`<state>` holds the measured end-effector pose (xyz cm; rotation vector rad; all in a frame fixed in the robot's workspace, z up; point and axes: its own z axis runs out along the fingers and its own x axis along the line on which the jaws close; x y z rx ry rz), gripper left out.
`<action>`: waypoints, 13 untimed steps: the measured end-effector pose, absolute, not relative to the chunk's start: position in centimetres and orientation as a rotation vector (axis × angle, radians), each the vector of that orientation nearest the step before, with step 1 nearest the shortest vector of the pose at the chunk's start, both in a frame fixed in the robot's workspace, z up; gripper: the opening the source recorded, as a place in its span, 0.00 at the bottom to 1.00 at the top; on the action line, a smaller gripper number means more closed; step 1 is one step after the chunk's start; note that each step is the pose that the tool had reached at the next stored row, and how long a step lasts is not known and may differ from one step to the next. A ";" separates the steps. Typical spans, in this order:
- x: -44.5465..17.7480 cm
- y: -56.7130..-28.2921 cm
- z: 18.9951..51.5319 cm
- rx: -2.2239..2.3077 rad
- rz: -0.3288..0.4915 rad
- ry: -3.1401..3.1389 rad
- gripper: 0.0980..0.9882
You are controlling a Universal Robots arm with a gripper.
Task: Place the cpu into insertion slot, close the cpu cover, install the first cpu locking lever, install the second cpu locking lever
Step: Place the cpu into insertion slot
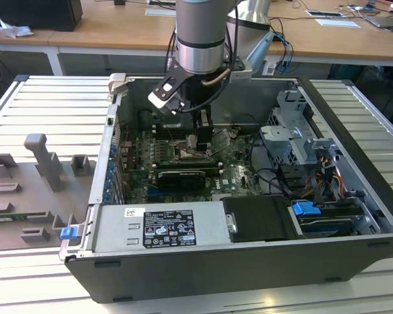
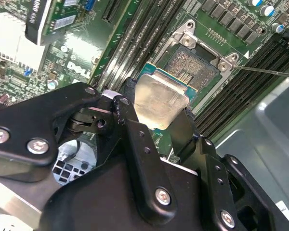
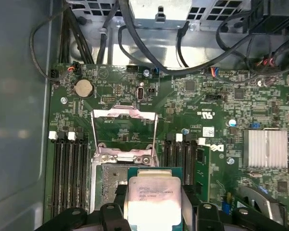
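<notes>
Scene: An open desktop computer case (image 1: 249, 278) lies on its side on a slatted metal tabletop (image 1: 39, 104). A robot arm reaches down into it, above the green motherboard (image 3: 221, 110).
Gripper: The gripper (image 2: 157, 113) is closed on the cpu (image 2: 159, 98), with its black fingers (image 2: 132, 130) pinching two opposite edges.
Cpu position: The silver top faces up. The chip hangs over the near edge of the insertion slot (image 2: 195, 60) and covers part of it. It does not look seated, and I cannot tell whether any edge touches the rim.
Cpu cover: In the first wrist view the cpu cover (image 3: 125, 113) stands swung open on the far side of the slot, and the board shows through its cut-out centre.
Locking lever: A thin metal locking lever (image 2: 265, 71) sticks out sideways from one corner of the slot.
Neighbours: Long black memory slots (image 3: 67, 173) run along both sides of the slot, close to the fingers.
Risk, misalignment: The chip sits off-centre over the slot. If it is lowered from here, one edge could land on the rim and scrape or bend the contacts.
Risk, tilt: If one side drops first, the chip could wedge at an angle.
Risk, slip: The grip is only on thin edges, so a knock could twist the chip or drop it.
Risk, collision: The fingers could strike the memory slots or the rim on the way down.
Risk, cover: A jolt to the board could tip the open cover onto the chip or the fingers.
</notes>
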<state>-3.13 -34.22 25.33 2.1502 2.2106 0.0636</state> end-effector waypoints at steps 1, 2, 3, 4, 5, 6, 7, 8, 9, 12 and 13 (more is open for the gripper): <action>-3.1 -34.1 25.2 2.151 0.064 2.210 0.48; -3.1 -33.9 24.9 2.151 0.064 2.210 0.48; -3.1 -33.7 24.6 2.152 0.064 2.209 0.48; -3.1 -33.6 24.3 2.152 0.064 2.209 0.48; -3.1 -33.5 24.2 2.152 0.064 2.209 0.48; -3.1 -33.3 24.0 2.152 0.064 2.209 0.48; -3.1 -33.2 23.7 2.153 0.064 2.209 0.48; -3.1 -33.1 23.6 2.153 0.064 2.208 0.48; -3.1 -32.8 23.3 2.153 0.064 2.208 0.48; -3.4 -32.3 22.8 2.153 0.064 2.208 0.48; -3.5 -32.2 22.7 2.153 0.064 2.209 0.48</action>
